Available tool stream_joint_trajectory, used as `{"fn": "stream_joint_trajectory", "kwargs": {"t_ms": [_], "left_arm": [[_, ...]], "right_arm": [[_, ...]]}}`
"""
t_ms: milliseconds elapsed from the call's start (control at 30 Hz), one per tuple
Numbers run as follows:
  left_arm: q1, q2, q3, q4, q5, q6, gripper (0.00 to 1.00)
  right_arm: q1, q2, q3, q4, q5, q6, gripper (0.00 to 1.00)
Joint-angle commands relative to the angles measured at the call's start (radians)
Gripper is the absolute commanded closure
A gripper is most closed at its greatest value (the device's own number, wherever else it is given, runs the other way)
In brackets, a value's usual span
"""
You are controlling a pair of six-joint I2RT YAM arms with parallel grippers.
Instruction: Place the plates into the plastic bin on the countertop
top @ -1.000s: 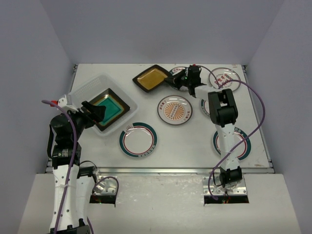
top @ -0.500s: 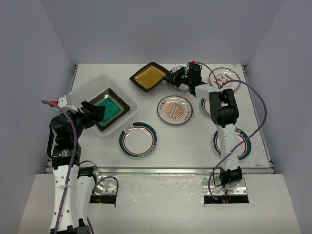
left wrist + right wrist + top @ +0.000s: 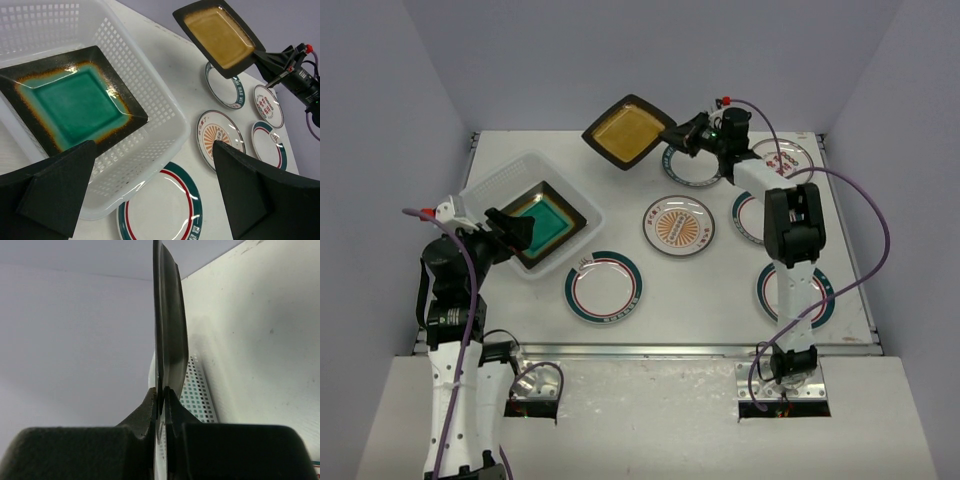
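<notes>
Eight plates in the top view.

- Amber plate [image 3: 625,132]: square, dark rim, off the countertop [image 3: 700,310] at upper centre of the frame and tilted. The right gripper [image 3: 677,134] is clamped on its right corner. In the right wrist view the plate [image 3: 169,330] is edge-on, with the fingers [image 3: 145,412] pinching the rim from both sides.
- Teal plate [image 3: 545,225]: square, lying flat inside the plastic bin [image 3: 505,175] at centre left.
- Left gripper [image 3: 520,236]: hangs over the bin's lower-left edge, jaws spread wide, nothing between them. In its own wrist view the two fingers [image 3: 55,192] frame the bin's near corner [image 3: 150,165].
- Six round plates [image 3: 605,287] flat on the countertop, all outside the bin. The nearest is just below the bin's lower right corner. The sunburst plate [image 3: 679,225] sits at centre. One lies under the right gripper.
- The right arm [image 3: 792,225] crosses over two plates on the right side and hides part of each.
</notes>
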Motion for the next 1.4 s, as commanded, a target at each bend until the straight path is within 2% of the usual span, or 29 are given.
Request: {"fn": "stream_joint_trajectory", "kwargs": {"t_ms": [0, 167, 367, 467, 633, 800, 1067, 1200, 1367], "left_arm": [[-0.008, -0.019, 0.024, 0.013, -0.051, -0.001, 0.0], [-0.001, -0.044, 0.045, -0.023, -0.123, -0.011, 0.0], [0.005, -0.108, 0.085, -0.11, -0.324, -0.055, 0.0], [0.015, -0.107, 0.103, -0.147, -0.405, -0.07, 0.0], [0.018, -0.126, 0.104, -0.15, -0.418, -0.075, 0.0], [0.018, -0.134, 0.105, -0.153, -0.425, -0.077, 0.0], [0.018, -0.156, 0.11, -0.17, -0.46, -0.09, 0.0], [0.018, -0.155, 0.11, -0.171, -0.463, -0.09, 0.0], [0.019, -0.161, 0.11, -0.17, -0.464, -0.092, 0.0]], "right_arm": [[0.032, -0.163, 0.003, 0.102, -0.111, -0.013, 1.0], [0.081, -0.245, -0.103, 0.098, -0.101, -0.012, 1.0], [0.18, -0.268, -0.119, 0.021, -0.065, -0.048, 1.0], [0.247, -0.283, -0.196, 0.054, 0.012, -0.048, 1.0], [0.338, -0.296, -0.269, 0.121, 0.111, -0.034, 1.0], [0.448, -0.288, -0.281, 0.101, 0.321, -0.036, 1.0], [0.563, -0.255, -0.193, -0.062, 0.626, -0.026, 1.0], [0.584, -0.215, -0.182, -0.09, 0.714, 0.052, 1.0], [0.619, -0.127, -0.047, -0.19, 0.78, 0.093, 1.0]]}}
